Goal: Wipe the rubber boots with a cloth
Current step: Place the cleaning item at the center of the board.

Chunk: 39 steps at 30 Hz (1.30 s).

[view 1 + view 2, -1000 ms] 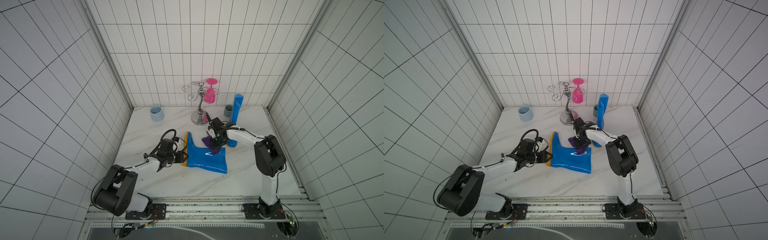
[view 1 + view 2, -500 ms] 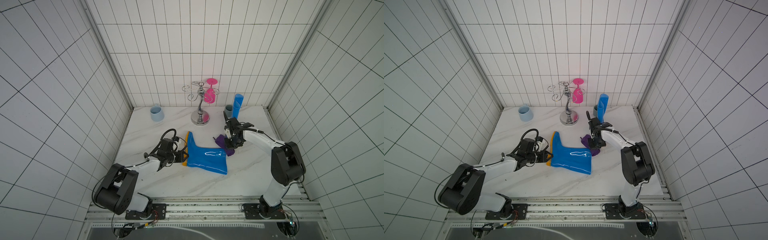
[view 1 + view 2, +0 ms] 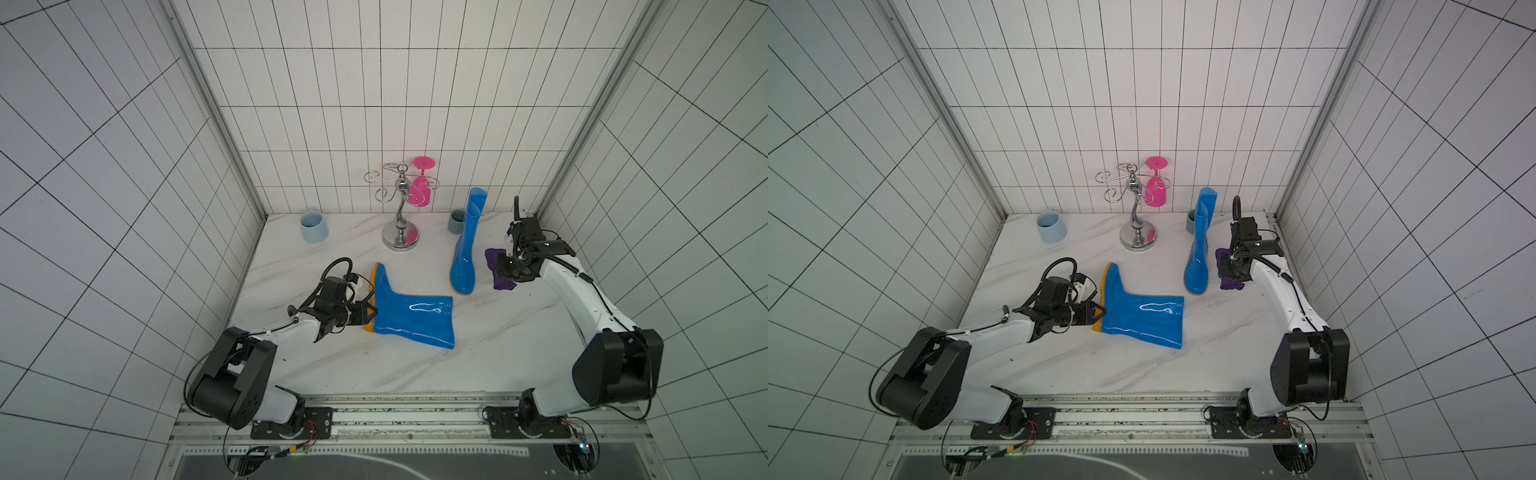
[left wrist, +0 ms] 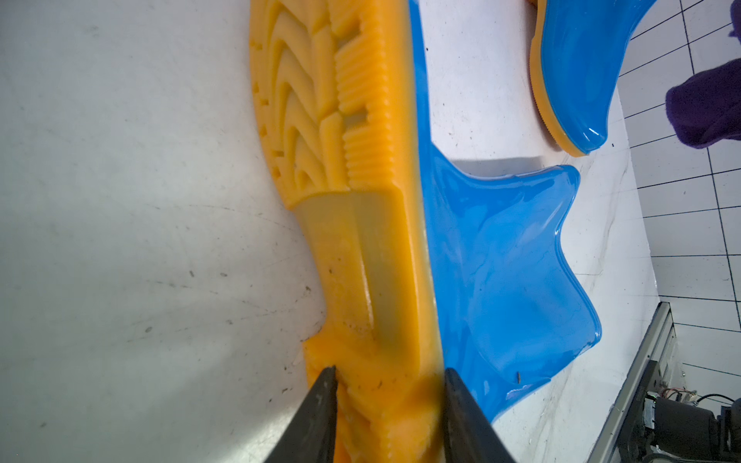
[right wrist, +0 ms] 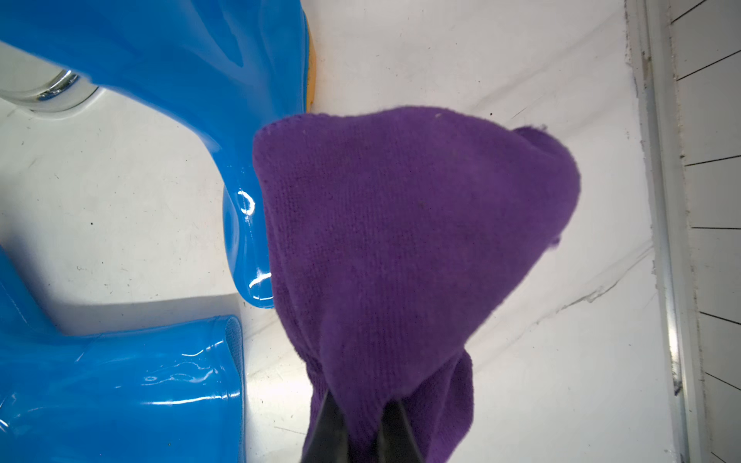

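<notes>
One rubber boot (image 3: 411,318) (image 3: 1142,318) lies on its side mid-table, glossy blue with an orange sole (image 4: 361,200). My left gripper (image 3: 370,318) (image 4: 387,381) is shut on the heel end of that sole. The other rubber boot (image 3: 467,249) (image 3: 1200,249) stands upright at the back right. Just right of its foot my right gripper (image 3: 505,270) (image 5: 363,405) is shut on the dark-purple cloth (image 3: 493,259) (image 5: 401,224). The cloth hangs bunched and hides the fingertips. One edge of it hangs clear of the standing boot's foot (image 5: 244,224).
A chrome glass rack (image 3: 400,216) with a pink glass (image 3: 419,189) stands at the back centre. A pale blue cup (image 3: 314,226) sits at the back left and a grey cup (image 3: 456,221) behind the standing boot. Tiled walls close three sides; the right wall is near my right gripper.
My right gripper has carried the cloth away from the lying boot, rightward past the standing boot to its right side. The left gripper and the lying boot have not moved.
</notes>
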Available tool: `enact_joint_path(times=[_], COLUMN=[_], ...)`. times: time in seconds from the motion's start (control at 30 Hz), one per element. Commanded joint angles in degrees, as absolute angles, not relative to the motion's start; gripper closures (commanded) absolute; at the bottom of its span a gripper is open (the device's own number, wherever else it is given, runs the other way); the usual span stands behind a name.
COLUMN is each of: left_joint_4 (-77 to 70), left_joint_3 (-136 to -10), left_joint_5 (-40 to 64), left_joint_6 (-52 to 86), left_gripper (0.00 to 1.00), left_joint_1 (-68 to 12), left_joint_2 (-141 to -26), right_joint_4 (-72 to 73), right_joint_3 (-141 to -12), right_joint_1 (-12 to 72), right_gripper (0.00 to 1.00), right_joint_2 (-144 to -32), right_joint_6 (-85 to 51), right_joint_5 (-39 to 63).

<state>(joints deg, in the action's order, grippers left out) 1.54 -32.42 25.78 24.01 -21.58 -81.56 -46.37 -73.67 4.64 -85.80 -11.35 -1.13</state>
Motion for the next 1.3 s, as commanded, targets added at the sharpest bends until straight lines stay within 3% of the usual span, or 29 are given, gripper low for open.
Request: enact_joint_path(times=[0.0,0.37,0.7,0.83,0.97,1.27], left_joint_4=[5.4,5.3,5.1,5.1,5.1,5.7], left_joint_3=[-31.1,-30.8,-30.8,-30.8,-30.9,-31.4], left_joint_5=[23.3,23.3,23.8,23.8,23.7,22.3], left_joint_6=[23.4,23.4,23.4,23.4,23.4,23.7], left_gripper=[0.60,0.60,0.60,0.60,0.60,0.58], left_joint_1=[-21.4,-21.3,-21.3,-21.2,-21.2,-21.2], left_joint_2=[-83.3,-82.9,-83.0,-83.0,-83.1,-83.5], right_joint_4=[-44.4,-44.8,-44.4,-45.2,-45.1,-44.3], right_joint_3=[-68.0,-65.8,-64.8,-64.8,-65.6,-70.7], right_joint_1=[3.1,2.1,2.1,2.1,2.1,4.1], right_gripper=[1.00,1.00,1.00,0.84,0.54,0.49], right_joint_2=[-87.7,-94.8,-97.8,-98.8,-97.7,-86.6], right_joint_6=[-12.5,-12.7,-13.1,-12.6,-12.7,-14.1], right_joint_5=[-3.5,-12.7,-10.5,-9.4,-9.9,-7.0])
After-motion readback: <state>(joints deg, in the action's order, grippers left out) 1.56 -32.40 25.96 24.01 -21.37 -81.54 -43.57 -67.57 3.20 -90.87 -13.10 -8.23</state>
